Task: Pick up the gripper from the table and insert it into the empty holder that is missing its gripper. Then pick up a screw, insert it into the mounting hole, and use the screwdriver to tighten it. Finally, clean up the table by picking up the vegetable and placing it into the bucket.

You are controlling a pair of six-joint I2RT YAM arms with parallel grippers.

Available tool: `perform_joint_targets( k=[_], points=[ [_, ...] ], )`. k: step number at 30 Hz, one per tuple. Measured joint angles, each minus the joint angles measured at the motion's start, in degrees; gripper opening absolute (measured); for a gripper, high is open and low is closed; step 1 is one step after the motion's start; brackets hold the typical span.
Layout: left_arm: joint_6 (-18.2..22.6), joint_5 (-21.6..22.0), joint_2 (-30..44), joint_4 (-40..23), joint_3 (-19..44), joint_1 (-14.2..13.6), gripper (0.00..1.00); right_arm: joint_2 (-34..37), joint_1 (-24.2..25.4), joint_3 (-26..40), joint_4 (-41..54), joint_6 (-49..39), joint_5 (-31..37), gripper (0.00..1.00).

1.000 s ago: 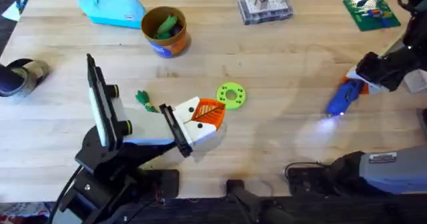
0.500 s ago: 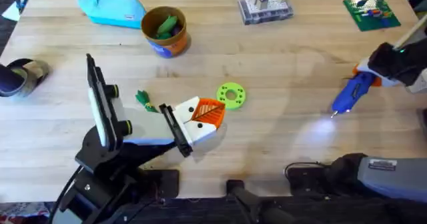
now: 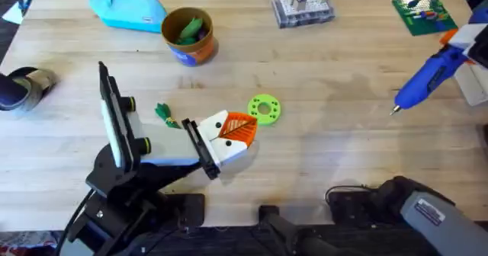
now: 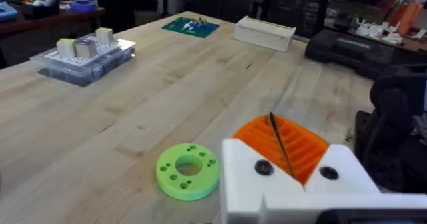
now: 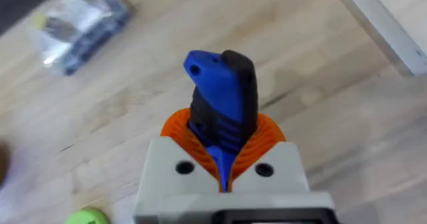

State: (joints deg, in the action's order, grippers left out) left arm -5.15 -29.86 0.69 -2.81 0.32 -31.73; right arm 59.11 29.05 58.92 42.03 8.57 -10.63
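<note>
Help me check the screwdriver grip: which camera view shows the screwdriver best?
The overhead view: the whole screwdriver shows at the table's right edge, thin tip pointing down-left, rear end in the right pincer. The right wrist view gives only its blue-and-black rear clamped between orange pads. The left wrist view faces the green ring disc instead.

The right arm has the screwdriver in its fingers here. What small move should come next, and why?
Probably carry the screwdriver leftward over the table toward the left gripper. The right gripper is shut on its blue body at the table's right edge, tip pointing down-left, far from the left arm's white and orange fingers. Which mounting hole needs the screw cannot be told.
</note>
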Motion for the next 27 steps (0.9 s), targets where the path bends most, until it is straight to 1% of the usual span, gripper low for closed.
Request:
perform_joint_targets(
  k=[5,11,13,17,21,24,27],
  points=[
    [0.00,0.10,0.00,0.00,0.00,0.00,0.014,-7.90,-2.94,0.00,-2.01,-2.48,-7.00,0.023],
    [0.00,0.10,0.00,-0.02,0.00,0.00,0.014,-16.53,-5.24,0.07,-7.45,-3.32,-20.10,0.023],
    [0.00,0.10,0.00,-0.02,0.00,0.00,0.014,-18.88,-5.30,0.09,-7.54,-3.40,-23.04,0.023],
    [0.00,0.10,0.00,-0.02,0.00,0.00,0.014,-23.47,-5.37,0.09,-7.74,-3.93,-26.02,0.023],
    [-0.01,0.10,0.00,-0.02,0.00,0.00,0.014,-27.80,-6.65,0.08,-9.92,-5.13,-27.08,0.023],
    [0.00,0.10,0.00,-0.02,0.00,0.00,0.014,-31.19,-9.04,-0.26,-14.79,-5.72,-27.75,0.023],
    [0.00,0.10,0.00,-0.02,0.00,0.00,0.014,-33.89,-13.20,-2.27,-20.76,-6.02,-28.53,0.023]
  ],
)
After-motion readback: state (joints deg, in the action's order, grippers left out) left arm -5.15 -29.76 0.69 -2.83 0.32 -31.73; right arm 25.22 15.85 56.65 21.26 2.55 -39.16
